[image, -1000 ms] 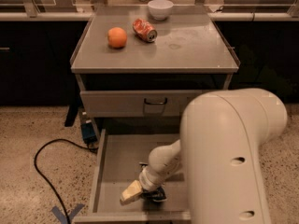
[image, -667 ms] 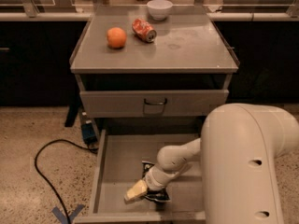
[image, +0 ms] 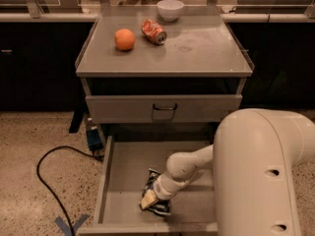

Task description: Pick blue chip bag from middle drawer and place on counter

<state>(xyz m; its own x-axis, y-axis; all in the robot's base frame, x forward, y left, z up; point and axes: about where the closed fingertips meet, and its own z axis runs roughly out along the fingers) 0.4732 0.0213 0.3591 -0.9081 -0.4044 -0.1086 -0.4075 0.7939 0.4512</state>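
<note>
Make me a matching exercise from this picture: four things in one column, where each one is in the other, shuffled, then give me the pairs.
1 orange
2 bowl
3 chip bag
4 end effector

A lying on the open drawer floor
B back edge of the counter
C down in the drawer, at the chip bag
D on the counter, left of the can

Pairs: 1-D, 2-B, 3-A, 4-C

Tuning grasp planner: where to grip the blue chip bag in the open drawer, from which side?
From above, likely: blue chip bag lies flat, crumpled on the middle drawer floor; pinch a raised crease mid-bag. The gripper sits on it there.
</note>
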